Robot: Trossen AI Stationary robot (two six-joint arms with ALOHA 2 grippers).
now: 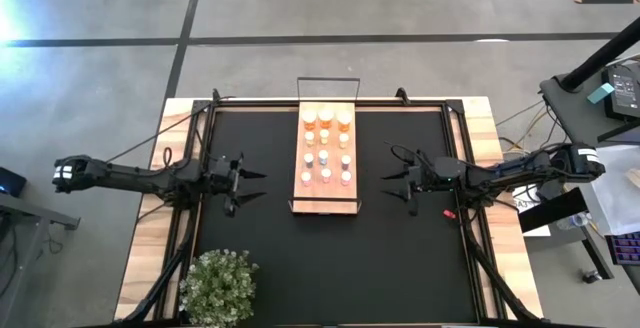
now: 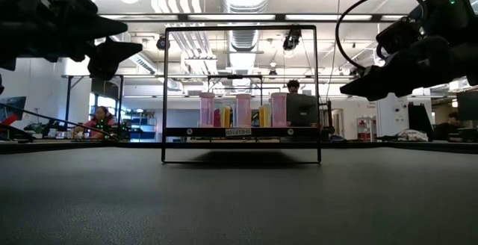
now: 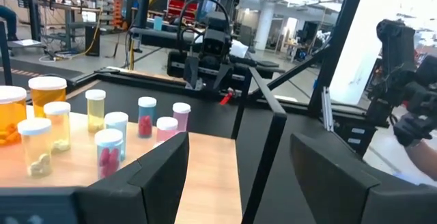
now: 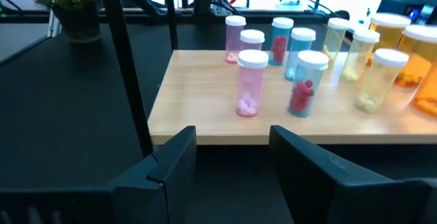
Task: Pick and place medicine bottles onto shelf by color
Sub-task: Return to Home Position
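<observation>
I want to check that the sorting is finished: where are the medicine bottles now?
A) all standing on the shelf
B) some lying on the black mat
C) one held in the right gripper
A: the medicine bottles all stand on the shelf; the left gripper and right gripper are open and empty.

Your left claw [image 3: 239, 152] hangs with its fingers wide apart, just beside the end of the shelf [image 3: 205, 166]. On its wood, medicine bottles [image 3: 109, 154] stand upright: amber, pale yellow and pink. Across the black bench [image 3: 212, 118], the right claw [image 3: 207, 74] faces you, with a small red bit [image 3: 224, 99] near it.
</observation>
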